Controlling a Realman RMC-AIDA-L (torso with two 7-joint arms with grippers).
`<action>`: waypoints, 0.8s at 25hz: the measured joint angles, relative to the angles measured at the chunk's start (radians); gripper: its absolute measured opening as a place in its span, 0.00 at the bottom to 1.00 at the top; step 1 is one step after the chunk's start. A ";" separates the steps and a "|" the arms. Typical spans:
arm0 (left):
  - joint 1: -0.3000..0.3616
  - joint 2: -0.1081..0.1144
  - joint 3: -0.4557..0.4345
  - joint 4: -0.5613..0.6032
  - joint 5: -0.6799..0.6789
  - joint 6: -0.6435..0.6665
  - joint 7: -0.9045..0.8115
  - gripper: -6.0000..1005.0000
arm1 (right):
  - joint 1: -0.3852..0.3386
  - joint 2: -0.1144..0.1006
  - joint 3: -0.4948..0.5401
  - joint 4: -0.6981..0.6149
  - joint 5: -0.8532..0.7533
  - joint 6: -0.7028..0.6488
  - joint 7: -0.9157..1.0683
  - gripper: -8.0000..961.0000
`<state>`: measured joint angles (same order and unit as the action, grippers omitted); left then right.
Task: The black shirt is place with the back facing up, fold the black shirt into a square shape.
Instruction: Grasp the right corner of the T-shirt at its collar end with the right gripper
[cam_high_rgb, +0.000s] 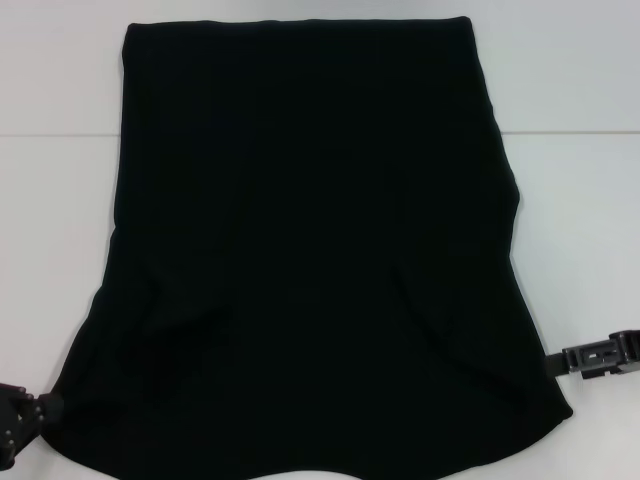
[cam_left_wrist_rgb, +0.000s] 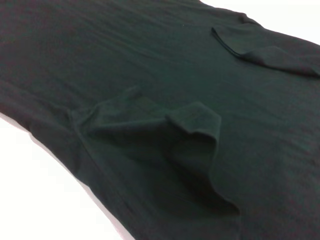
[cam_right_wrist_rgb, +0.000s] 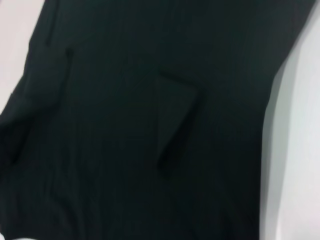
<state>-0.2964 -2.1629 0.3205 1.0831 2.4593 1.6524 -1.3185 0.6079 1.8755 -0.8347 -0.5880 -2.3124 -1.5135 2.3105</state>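
Lying flat across the middle of the white desk, the black shirt fills most of the head view, plain dark fabric with no print showing on the upper face. Its near end is the wide one, flaring out toward both lower corners with a wavy, slightly rumpled near edge; it narrows going away and ends in a straight far edge close to the back of the desk.

At the near left corner of the cloth the left pincer sits touching or just beside the fabric's edge; whether its fingers are parted or closed cannot be told. On the near right side the right pincer reaches in from the desk's edge, its tip at the shirt's side hem; its fingers likewise cannot be read.

Soft creases run through the near half of the shirt. The left wrist view shows one sleeve folded inward over the body of the shirt, its hem curled up, with a second sleeve folded in farther off. The right wrist view shows a folded sleeve flap lying on the dark cloth, with bare desk beside it.
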 joint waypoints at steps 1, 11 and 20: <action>-0.001 0.000 0.000 0.000 0.000 0.000 0.000 0.00 | 0.003 0.002 -0.002 0.002 -0.005 0.000 -0.001 0.94; -0.003 0.003 0.000 -0.002 0.000 -0.008 -0.009 0.00 | 0.044 0.053 -0.008 0.007 -0.072 -0.014 0.006 0.94; -0.008 0.006 0.000 -0.010 0.000 -0.011 -0.008 0.00 | 0.072 0.082 -0.011 0.004 -0.092 -0.033 0.009 0.93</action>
<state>-0.3047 -2.1571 0.3207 1.0733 2.4596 1.6412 -1.3270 0.6801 1.9578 -0.8455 -0.5845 -2.4047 -1.5469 2.3193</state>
